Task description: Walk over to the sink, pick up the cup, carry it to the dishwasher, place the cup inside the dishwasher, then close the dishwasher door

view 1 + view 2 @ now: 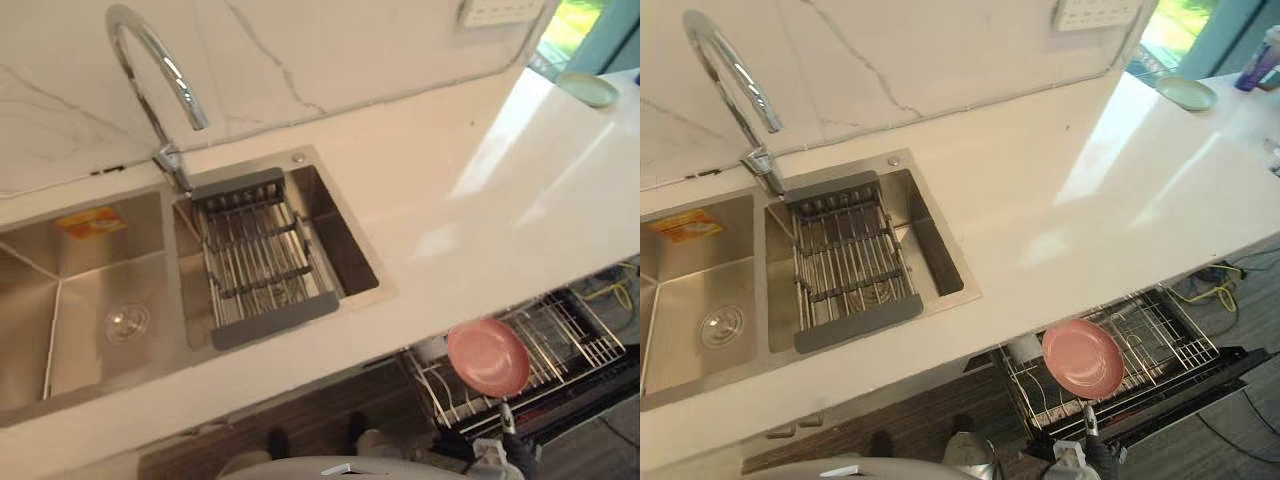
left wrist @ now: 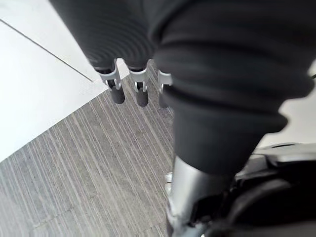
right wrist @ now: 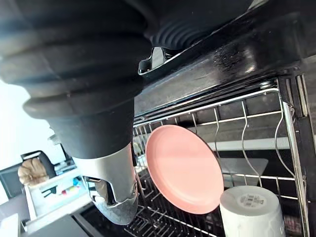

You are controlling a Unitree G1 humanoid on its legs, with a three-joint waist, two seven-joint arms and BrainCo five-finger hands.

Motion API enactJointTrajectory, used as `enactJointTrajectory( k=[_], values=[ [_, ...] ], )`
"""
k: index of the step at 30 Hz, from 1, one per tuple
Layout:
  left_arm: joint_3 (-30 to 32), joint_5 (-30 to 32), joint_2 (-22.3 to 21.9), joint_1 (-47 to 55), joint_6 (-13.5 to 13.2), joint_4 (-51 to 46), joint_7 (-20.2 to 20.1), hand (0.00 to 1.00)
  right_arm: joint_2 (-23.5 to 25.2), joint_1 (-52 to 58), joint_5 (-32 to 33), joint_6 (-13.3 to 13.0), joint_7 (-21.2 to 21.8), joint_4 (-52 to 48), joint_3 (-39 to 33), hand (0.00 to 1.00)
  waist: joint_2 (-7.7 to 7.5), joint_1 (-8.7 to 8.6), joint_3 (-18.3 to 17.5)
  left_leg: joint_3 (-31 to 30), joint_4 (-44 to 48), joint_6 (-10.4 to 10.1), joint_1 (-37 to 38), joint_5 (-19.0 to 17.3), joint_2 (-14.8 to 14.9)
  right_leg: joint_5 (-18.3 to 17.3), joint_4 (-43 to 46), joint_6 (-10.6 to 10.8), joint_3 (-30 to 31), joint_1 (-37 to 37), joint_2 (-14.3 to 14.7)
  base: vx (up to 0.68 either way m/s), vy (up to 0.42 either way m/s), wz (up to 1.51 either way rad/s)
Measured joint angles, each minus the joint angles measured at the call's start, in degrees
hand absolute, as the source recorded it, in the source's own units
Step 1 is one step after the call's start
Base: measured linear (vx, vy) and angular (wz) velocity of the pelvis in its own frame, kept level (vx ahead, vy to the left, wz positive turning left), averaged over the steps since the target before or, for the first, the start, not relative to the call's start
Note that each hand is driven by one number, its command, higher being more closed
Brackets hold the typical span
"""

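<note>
Looks placed already: white cylindrical cup (image 3: 252, 212) sitting in the pulled-out wire dishwasher rack (image 1: 1170, 330), just beside a round pink plate (image 3: 182, 168), below the pale stone worktop (image 1: 1040, 190). Left hand (image 2: 140, 94) hanging over the striped grey floor (image 2: 74, 173), fingers straight, empty; right hand (image 3: 116, 197) near the rack, grip impossible to tell. Remains only to shut the black dishwasher door (image 1: 1210, 380), lying open.

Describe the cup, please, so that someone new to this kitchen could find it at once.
Right of the sink, under the front edge of the white counter, the dishwasher's wire rack stands pulled out. The cup sits in it beside the pink plate: a white cylinder, unlike the flat pink disc.
</note>
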Motion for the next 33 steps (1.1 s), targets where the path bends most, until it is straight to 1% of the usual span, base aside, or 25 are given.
enactJointTrajectory(
  k=[3, 4, 6, 7, 8, 9, 10, 12, 13, 15, 17, 19, 20, 22, 24, 26, 27, 28, 30, 31, 33],
  values=[
    [-0.05, 0.03, -0.15, 0.2, -0.48, -0.01, -0.11, 0.0, 0.21, -2.65, 0.02, 0.21, -0.01, 0.0, -0.03, 0.0, 0.38, 0.32, 0.08, -2.0, 0.3, -0.15, -1.0, 1.02, 0.22, -0.38, 0.37, -0.29, -2.37, 0.01, -0.07, -0.01, -0.036, 0.38],
    [-0.1, 0.04, -0.14, 0.25, -0.62, -0.11, -0.11, 0.0, 0.25, -3.79, 0.04, 0.62, -0.01, 0.0, 0.01, 0.0, 0.43, 0.62, 0.11, -2.99, 0.3, -0.55, -1.42, 1.36, 0.2, -0.54, 0.51, -0.32, -3.06, -0.02, -0.16, -0.01, -0.027, 0.38],
    [-0.49, 0.07, -0.14, 0.32, -0.61, -0.63, -0.09, 0.0, 0.0, -5.5, 0.04, 1.4, -0.01, 0.0, 0.04, 0.0, 0.66, 0.85, 0.3, -4.06, 0.3, -0.61, -1.93, 1.74, 0.14, -0.64, 0.68, -0.28, -4.05, -0.05, -0.3, -0.03, -0.01, 0.34],
    [-0.68, 0.05, -0.32, 0.37, -0.6, -0.78, 0.02, 0.0, -0.83, -7.22, 0.04, 1.96, -0.01, 0.01, 0.55, 0.0, 1.14, 1.11, 0.64, -4.76, 0.29, -0.44, -2.29, 2.05, 0.01, -0.69, 0.91, -0.23, -4.75, -0.07, -0.48, -0.04, 0.002, 0.31],
    [-0.72, 0.03, -0.46, 0.38, -0.57, -0.93, 0.1, 0.0, -1.22, -8.12, 0.04, 2.22, 0.01, 0.01, 0.6, 0.0, 1.42, 1.22, 0.8, -5.05, 0.26, -0.48, -2.48, 2.11, -0.05, -0.69, 1.03, -0.22, -5.0, -0.19, -0.6, -0.06, 0.013, 0.29],
    [-1.17, 0.04, -0.61, 0.38, -0.54, -1.03, 0.35, 0.0, -2.02, -10.05, 0.05, 2.45, 0.02, 0.01, 0.84, 0.0, 2.03, 1.46, 1.18, -5.76, 0.05, -0.73, -2.91, 2.42, -0.26, -0.65, 1.2, -0.18, -5.39, -0.43, -0.83, -0.07, 0.022, 0.2],
    [-1.66, 0.04, -0.68, 0.38, -0.54, -1.07, 0.75, 0.0, -3.07, -11.77, 0.09, 2.46, 0.02, 0.01, 1.54, 0.0, 2.77, 1.9, 1.77, -6.1, -0.02, -0.8, -3.12, 2.59, -0.36, -0.61, 1.19, -0.19, -5.61, -0.45, -0.94, -0.07, 0.022, 0.16],
    [-1.66, 0.02, -0.8, 0.46, -0.54, -1.06, 1.29, 0.0, -5.14, -13.61, 0.11, 2.61, 0.23, 0.01, 3.0, 0.0, 3.42, 2.85, 2.38, -6.14, -0.03, -0.95, -3.46, 2.72, -0.38, -0.43, 0.92, -0.37, -5.81, -0.55, -0.94, -0.05, 0.015, 0.12],
    [-1.65, 0.02, -0.8, 0.78, -0.63, -1.12, 1.65, 0.0, -5.76, -14.48, 0.63, 2.52, 0.32, 0.26, 2.23, 0.0, 4.05, 3.11, 2.62, -6.18, -0.03, -0.98, -3.71, 2.77, -0.35, -0.37, 0.88, -0.32, -6.23, -0.51, -0.97, -0.03, 0.007, 0.16],
    [-1.64, 0.04, -0.82, 2.02, -0.72, -1.08, 2.67, 0.0, -6.48, -14.47, 0.55, 2.3, 1.32, 0.25, 2.78, 0.0, 4.54, 2.69, 2.81, -6.21, -0.02, -0.81, -3.84, 3.19, -0.21, -0.21, 0.94, -0.27, -6.93, -0.54, -0.97, 0.0, -0.014, 0.08],
    [-1.61, 0.03, -0.8, 2.56, -0.88, -1.02, 3.48, 0.0, -7.25, -14.44, 1.0, 2.18, 2.47, 0.24, 2.92, 0.0, 4.48, 2.55, 2.85, -6.26, 0.15, -0.63, -3.85, 3.41, 0.02, -0.19, 0.99, -0.36, -7.24, -0.56, -0.77, 0.0, 0.0, 0.0],
    [-1.61, 0.02, -0.8, 2.53, -1.65, -1.06, 4.1, 0.0, -7.51, -14.44, 1.0, 2.17, 2.68, 0.24, 3.48, 0.0, 4.64, 2.6, 2.75, -6.36, 0.3, -0.54, -4.01, 3.68, 0.25, -0.07, 0.81, -0.55, -7.41, -0.63, -0.52, 0.0, 0.0, 0.0],
    [-1.61, -0.06, -0.84, 2.48, -2.02, -1.13, 4.69, 0.0, -7.46, -14.28, 1.05, 2.15, 2.7, 0.23, 4.83, 0.0, 4.29, 2.57, 2.97, -6.36, 0.31, -0.6, -4.02, 3.78, 0.44, -0.02, 0.31, -0.58, -7.46, -0.8, -0.31, 0.0, 0.0, 0.0],
    [-1.56, -1.87, -0.85, 1.98, -2.01, -1.12, 5.74, 0.0, -7.24, -13.14, 0.95, 2.45, 2.88, -0.92, 8.16, 0.0, 4.28, 2.61, 2.98, -6.27, 0.31, -0.86, -4.18, 3.96, 0.8, 0.69, -0.96, -1.04, -7.42, -0.71, 0.33, -0.01, -0.014, -0.02],
    [-1.56, -4.83, -0.97, 1.79, -2.12, -1.32, 6.8, 0.0, -6.71, -10.84, -0.2, 2.8, 3.25, -4.23, 10.53, 0.0, 4.22, 2.61, 3.01, -6.22, 0.29, -0.97, -4.74, 4.03, 1.19, 0.84, -2.0, -1.14, -7.46, -0.47, 1.01, -0.04, -0.033, -0.02],
    [-1.54, -7.91, -1.0, 1.56, -2.34, -1.69, 7.79, 0.0, -6.28, -8.61, -3.09, 3.32, 4.6, -5.18, 13.02, 0.0, 3.5, 2.54, 3.02, -6.07, 0.13, -0.96, -4.74, 4.02, 1.69, 0.85, -2.54, -1.2, -7.56, -0.37, 1.58, -0.01, -0.047, 0.0],
    [-1.51, -10.81, -0.99, 0.8, -3.04, -2.4, 7.95, 0.0, -5.94, -5.82, -7.98, 4.99, 5.14, -5.06, 16.02, 0.0, 3.4, 2.64, 2.78, -5.96, -0.01, -0.93, -4.7, 4.0, 2.17, 0.8, -2.67, -1.28, -8.0, -0.03, 1.98, 0.01, -0.073, 0.14],
    [-1.54, -12.88, -1.09, 0.38, -3.78, -2.82, 8.16, 0.0, -5.38, -4.35, -11.67, 5.53, 5.25, -4.26, 17.24, 0.0, 2.5, 2.67, 2.9, -5.96, -0.02, -0.9, -4.68, 3.97, 2.45, 0.61, -2.75, -1.54, -8.63, 0.17, 2.1, 0.03, -0.086, 0.2],
    [-1.51, -16.0, -0.5, 0.23, -4.18, -2.88, 9.3, 0.0, -3.33, -2.0, -18.51, 6.97, 5.6, -0.48, 18.98, 0.0, 1.97, 2.61, 2.51, -5.9, -0.03, -0.98, -4.37, 3.77, 2.94, 0.09, -2.67, -2.0, -9.31, 0.96, 2.45, 0.05, -0.063, 0.17],
    [-1.5, -17.38, -0.48, 0.24, -4.17, -2.82, 9.99, 0.0, -2.72, -1.46, -20.7, 7.7, 5.57, 1.91, 18.99, 0.0, 1.74, 2.54, 2.36, -5.81, -0.03, -1.09, -4.3, 3.66, 3.03, 0.0, -2.59, -2.04, -9.73, 1.25, 2.44, 0.08, -0.055, 0.14],
    [-1.53, -19.94, -0.21, -0.24, -4.09, -2.74, 10.13, 0.0, -2.53, -0.7, -22.66, 8.67, 5.3, 6.38, 18.67, 0.0, 1.67, 2.37, 2.36, -5.03, -0.03, -1.11, -3.65, 3.46, 3.06, -0.26, -2.29, -2.0, -10.17, 2.16, 2.24, 0.1, -0.023, 0.09]
  ],
)
